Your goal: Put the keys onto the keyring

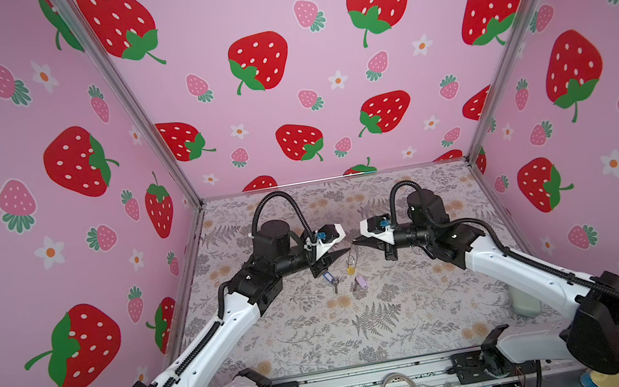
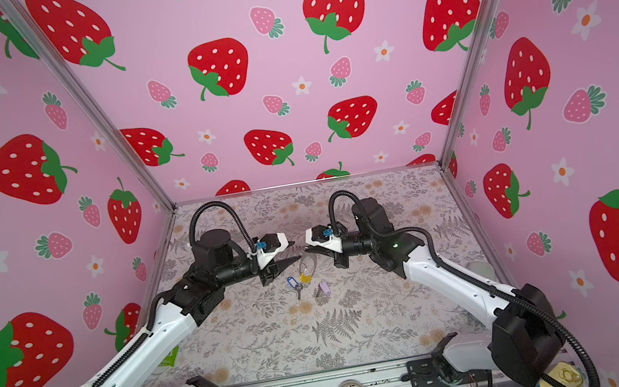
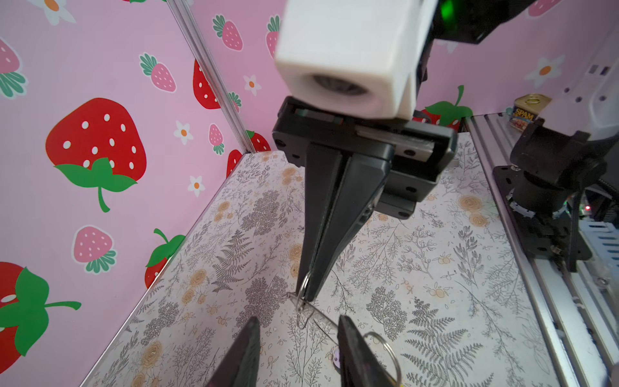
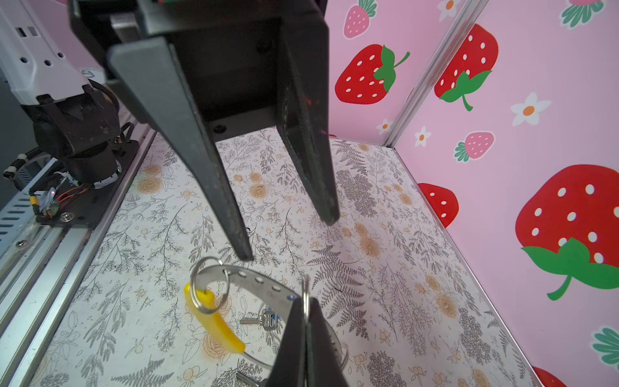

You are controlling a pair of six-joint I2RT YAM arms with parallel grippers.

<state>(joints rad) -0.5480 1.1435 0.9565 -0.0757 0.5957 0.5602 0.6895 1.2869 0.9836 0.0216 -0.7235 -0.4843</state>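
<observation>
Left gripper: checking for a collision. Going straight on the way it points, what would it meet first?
Probably the keyring, pinched by the shut right gripper just ahead of the left gripper, whose fingers stand apart; depth is unclear.

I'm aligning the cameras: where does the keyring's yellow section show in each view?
Top view: yellow section, mid-table under the fingertips.
Top view: same spot.
Left wrist: barely a sliver, mostly cut off.
Right wrist: plain, beside the shut fingertips.
Landmark: right gripper pinching the keyring.
</observation>
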